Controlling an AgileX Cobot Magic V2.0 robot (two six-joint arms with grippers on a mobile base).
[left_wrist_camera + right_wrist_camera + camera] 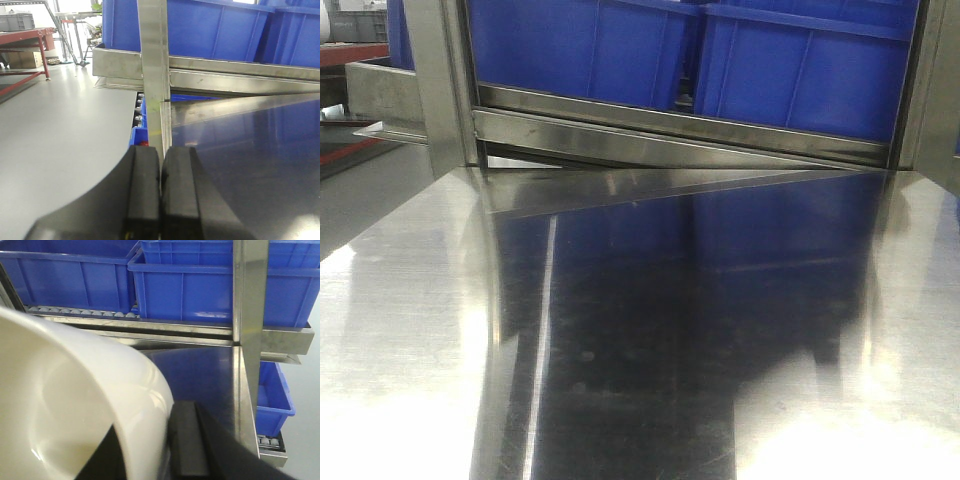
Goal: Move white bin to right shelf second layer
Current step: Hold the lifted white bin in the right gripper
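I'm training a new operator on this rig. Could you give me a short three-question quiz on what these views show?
1. True or false: the left gripper holds the white bin.
2. What sits on the shelf rollers? A) blue crates B) the white bin C) nothing
3. Fill in: the bin's wall is clamped by the ____ gripper.
Key: 1 false; 2 A; 3 the right gripper.

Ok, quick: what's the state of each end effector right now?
Left end effector: closed, holding nothing.
Right end effector: closed on the wall of the white bin.
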